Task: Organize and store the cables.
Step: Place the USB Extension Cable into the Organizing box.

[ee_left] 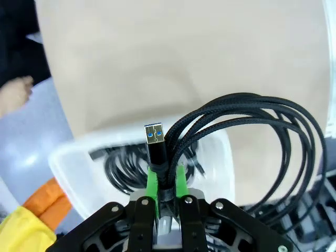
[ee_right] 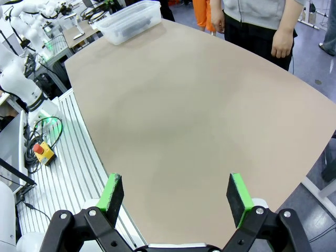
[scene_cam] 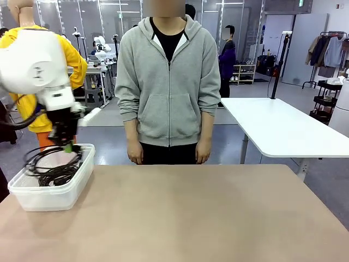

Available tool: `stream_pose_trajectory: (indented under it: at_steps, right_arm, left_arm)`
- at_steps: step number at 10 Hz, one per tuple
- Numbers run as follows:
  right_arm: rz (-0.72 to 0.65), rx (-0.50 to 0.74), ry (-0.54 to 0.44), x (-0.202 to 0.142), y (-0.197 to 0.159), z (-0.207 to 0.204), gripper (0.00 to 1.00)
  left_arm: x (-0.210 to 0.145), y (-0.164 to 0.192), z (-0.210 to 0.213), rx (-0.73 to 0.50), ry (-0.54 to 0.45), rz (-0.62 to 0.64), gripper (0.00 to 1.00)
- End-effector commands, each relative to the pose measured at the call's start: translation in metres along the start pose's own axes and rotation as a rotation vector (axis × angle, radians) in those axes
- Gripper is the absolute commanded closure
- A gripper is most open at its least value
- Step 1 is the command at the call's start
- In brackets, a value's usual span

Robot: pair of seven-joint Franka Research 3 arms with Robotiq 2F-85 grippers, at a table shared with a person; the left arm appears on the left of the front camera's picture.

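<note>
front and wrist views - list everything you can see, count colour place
table: one, tan, between robot and person
bin: one, clear plastic, table's far left corner
cables in bin: several coils, black, piled inside; exact count unclear
held cable: one looped, black braided, blue USB plug, above the bin
white table: one, behind on the right
person: one, grey hoodie, far side, hands down
left gripper: shut on the held cable
right gripper: open, over bare table

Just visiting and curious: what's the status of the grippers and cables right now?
Left gripper shut on a coiled cable, above the clear bin. Right gripper open, over bare table. More cables in bin. Nothing in the way.
</note>
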State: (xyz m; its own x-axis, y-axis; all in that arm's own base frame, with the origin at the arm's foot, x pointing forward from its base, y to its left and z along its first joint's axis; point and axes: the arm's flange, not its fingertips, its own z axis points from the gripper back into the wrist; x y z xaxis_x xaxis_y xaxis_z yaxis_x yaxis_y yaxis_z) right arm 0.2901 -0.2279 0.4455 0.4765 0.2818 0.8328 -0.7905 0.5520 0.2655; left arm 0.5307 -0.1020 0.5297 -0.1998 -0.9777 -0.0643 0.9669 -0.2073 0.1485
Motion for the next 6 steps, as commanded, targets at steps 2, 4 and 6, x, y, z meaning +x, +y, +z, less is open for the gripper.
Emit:
stream_pose_trajectory:
  at_steps: [2, 4, 6]
  right_arm:
    - [0.013, 0.004, 0.001, 0.000, 0.001, 0.002, 0.00]
    - [0.013, 0.004, 0.001, 0.000, 0.001, 0.002, 0.00]
    - [0.013, 0.004, 0.001, 0.000, 0.001, 0.002, 0.00]
  left_arm:
    - [-0.031, -0.025, -0.007, 0.026, 0.011, -0.027, 0.85]
    - [-0.040, -0.025, -0.006, 0.041, -0.060, 0.016, 0.85]
    - [-0.043, -0.024, -0.007, -0.001, 0.005, -0.004, 0.85]
